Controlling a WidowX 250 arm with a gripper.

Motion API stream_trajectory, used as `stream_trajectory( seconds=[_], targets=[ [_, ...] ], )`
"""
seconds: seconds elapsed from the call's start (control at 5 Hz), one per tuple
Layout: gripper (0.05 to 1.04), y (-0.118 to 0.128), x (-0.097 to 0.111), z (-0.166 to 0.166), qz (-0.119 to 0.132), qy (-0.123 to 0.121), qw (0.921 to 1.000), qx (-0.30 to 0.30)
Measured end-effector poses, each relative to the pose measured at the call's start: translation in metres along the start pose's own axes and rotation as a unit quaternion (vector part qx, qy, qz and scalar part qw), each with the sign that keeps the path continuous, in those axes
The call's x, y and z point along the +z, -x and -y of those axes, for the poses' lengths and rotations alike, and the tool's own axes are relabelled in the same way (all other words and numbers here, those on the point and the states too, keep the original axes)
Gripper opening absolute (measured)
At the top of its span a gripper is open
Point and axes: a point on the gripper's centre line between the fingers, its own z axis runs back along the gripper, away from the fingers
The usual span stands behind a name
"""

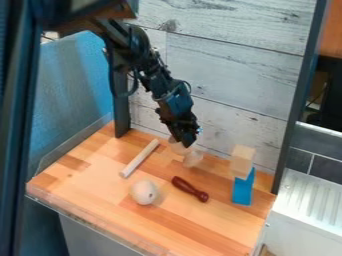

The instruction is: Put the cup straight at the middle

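- Your black gripper [184, 143]: at the pale, rounded cup [193, 158], near planked wall [230, 75]; open or closed, you can't tell.
- Before you: smooth pale ball [143, 192], glossy red-brown handle [190, 189].

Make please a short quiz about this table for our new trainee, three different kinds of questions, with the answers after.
1. Choose one. Which thing is nearest to the tool?
a) the blue piece
b) the whitish cup
c) the pale stick

2. True or false? The pale stick stands upright.

3. Fill in one word. As the camera sees it, the round wooden ball is to the ____ of the dark red piece.

Key: 1 b; 2 false; 3 left.
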Motion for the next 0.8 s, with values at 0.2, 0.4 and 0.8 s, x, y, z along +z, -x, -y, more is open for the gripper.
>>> stream_trajectory(
  seconds=[0.2,0.4,0.8],
  targets=[
    [0.091,0.007,0.021,0.001,-0.008,-0.039,0.9989,-0.023],
    [0.091,0.01,0.019,0.005,-0.034,-0.107,0.9932,-0.029],
    [0.091,0.002,0.006,0.013,-0.06,-0.197,0.9769,-0.055]
  ],
)
